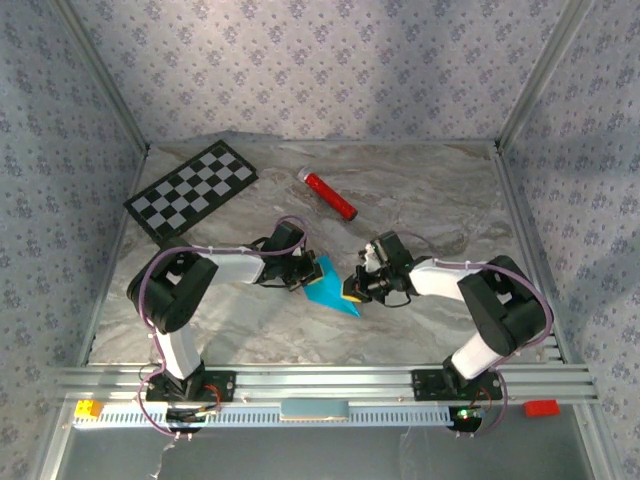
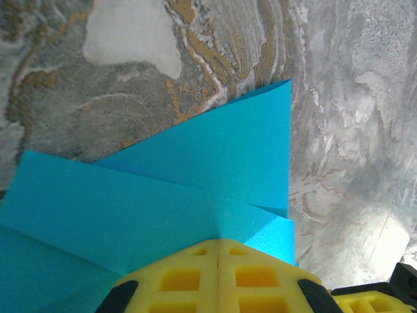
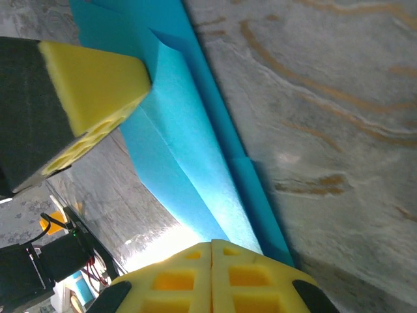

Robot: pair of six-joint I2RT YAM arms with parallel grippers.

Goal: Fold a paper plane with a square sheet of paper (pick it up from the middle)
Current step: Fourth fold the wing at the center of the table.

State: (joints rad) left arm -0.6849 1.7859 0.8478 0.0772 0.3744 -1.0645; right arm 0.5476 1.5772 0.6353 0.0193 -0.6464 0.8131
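Observation:
The cyan-blue sheet of paper (image 1: 328, 285) is folded into a pointed dart with overlapping flaps and a centre crease. It sits low over the marbled table, between the two arms. My left gripper (image 1: 300, 275) is shut on its left end. In the left wrist view the yellow fingertips (image 2: 218, 242) meet, and the paper (image 2: 195, 169) fans out from between them. My right gripper (image 1: 357, 290) is shut on the opposite, pointed end. Its closed tips (image 3: 212, 244) pinch the narrow folded paper (image 3: 189, 163). The left gripper's yellow finger (image 3: 91, 85) shows at the far end.
A black-and-white checkerboard (image 1: 192, 190) lies at the back left. A red cylinder (image 1: 330, 196) lies at the back centre. Aluminium rails (image 1: 320, 382) border the near edge, and patterned walls enclose the table on three sides.

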